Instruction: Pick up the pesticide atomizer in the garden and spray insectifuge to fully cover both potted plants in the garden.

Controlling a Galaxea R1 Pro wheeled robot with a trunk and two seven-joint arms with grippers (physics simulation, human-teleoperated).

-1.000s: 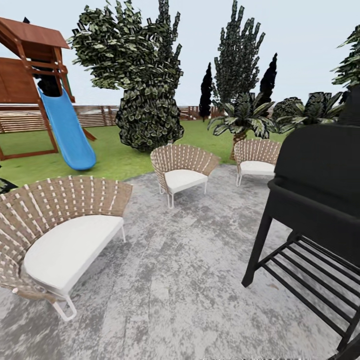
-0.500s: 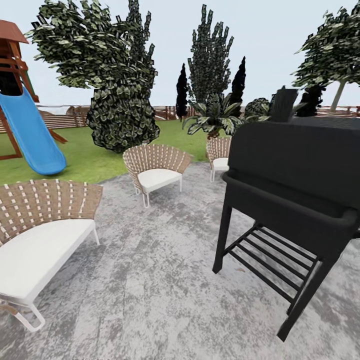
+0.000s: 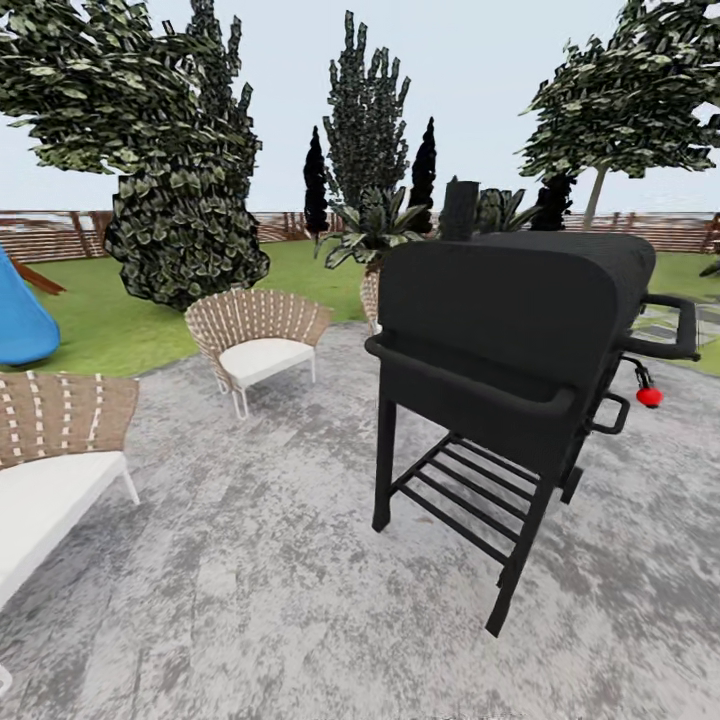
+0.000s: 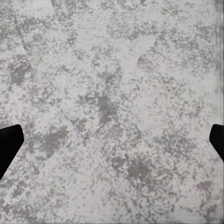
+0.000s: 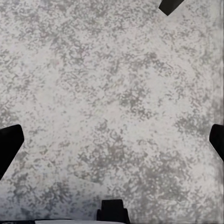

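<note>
Robot in transit across the garden's grey stone paving point(image 3: 300, 560); atomizer and potted plants aren't in sight, so which way they point and how their long axes lie can't be told. Left to right: blue slide point(image 3: 20, 320), wicker chairs point(image 3: 255, 335), black grill point(image 3: 510, 340) with red knob point(image 3: 649, 397), slat fence point(image 3: 60, 235) behind. Left gripper point(image 4: 112, 140) jaws spread wide, empty, only paving below. Right gripper point(image 5: 112, 140) jaws likewise apart, holding nothing, paving beneath. Arms probably tucked downward for driving.
</note>
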